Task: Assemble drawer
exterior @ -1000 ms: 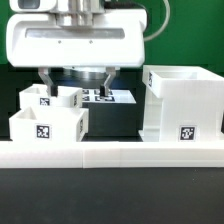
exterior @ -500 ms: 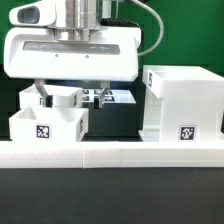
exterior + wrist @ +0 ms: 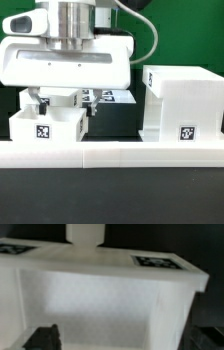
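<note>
Two small white trays stand at the exterior view's left, the front tray (image 3: 45,126) and the rear tray (image 3: 62,98) close behind it, both tagged. The tall box casing (image 3: 182,100) stands at the right. My gripper (image 3: 65,103) is open and low over the front tray, with most of that tray in view. In the wrist view the tray (image 3: 100,297) fills the picture, with its knob (image 3: 85,235) on the far wall. My gripper (image 3: 127,339) is open there. One dark fingertip (image 3: 42,336) is over the tray's inside and the other lies outside a side wall. Nothing is held.
The long low white rail (image 3: 110,152) runs across the front. The marker board (image 3: 112,97) lies on the black table between the trays and the casing. A wide gap separates the trays from the casing.
My gripper has come down and shifted to the exterior view's left, from higher above the trays to low over the front tray. The trays and casing have not moved.
</note>
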